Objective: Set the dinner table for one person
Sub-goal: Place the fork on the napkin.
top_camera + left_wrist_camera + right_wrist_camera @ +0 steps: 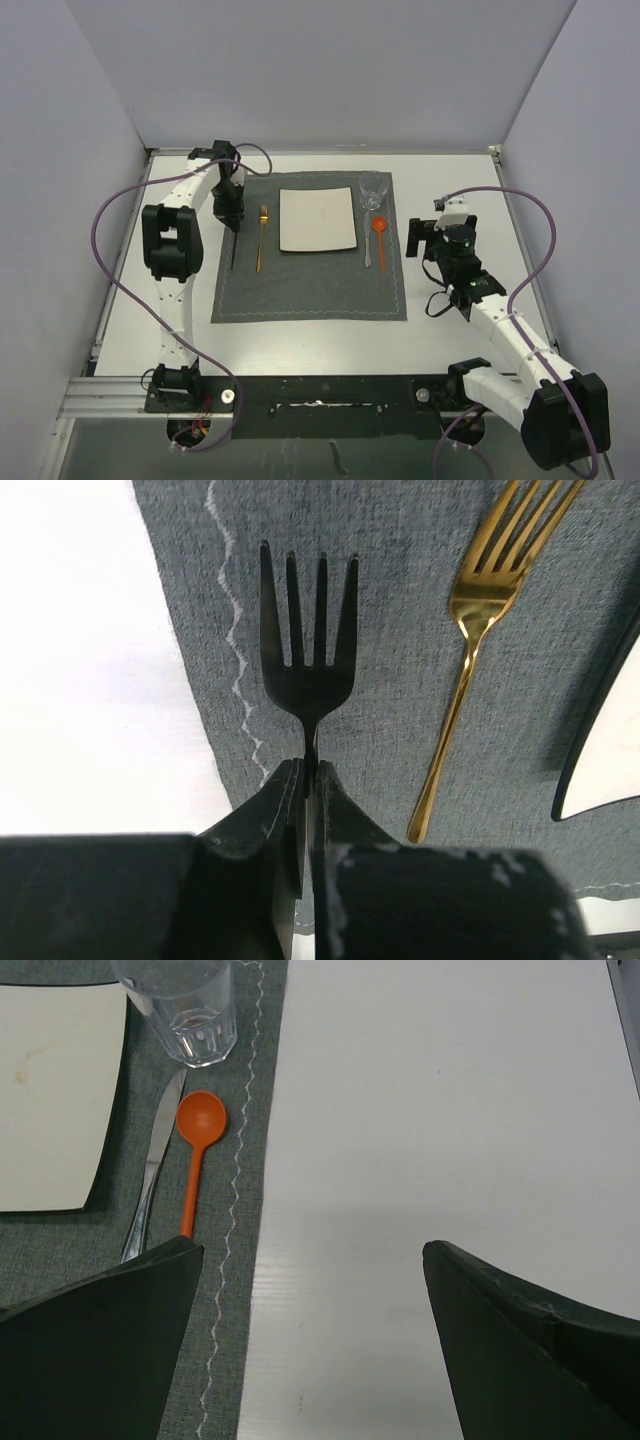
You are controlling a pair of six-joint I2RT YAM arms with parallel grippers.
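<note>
The white dinner table [300, 345] carries a dark grey placemat [300, 285]. On the mat lie a white square plate [316, 220], a gold fork [261, 238] to its left, and a knife [367, 245], an orange spoon [379, 235] and a clear glass [373, 190] to its right. My left gripper [236, 222] is shut on the handle of a black fork [306, 645], over the mat's left strip beside the gold fork [470, 630]. My right gripper [312, 1255] is open and empty over bare table [450, 1110], just right of the mat's edge.
Grey walls close in the table on three sides. Purple cables loop from both arms over the table's left and right sides. The right wrist view shows the glass [185, 1005], orange spoon [197, 1140], knife [155, 1170] and plate corner [50, 1100].
</note>
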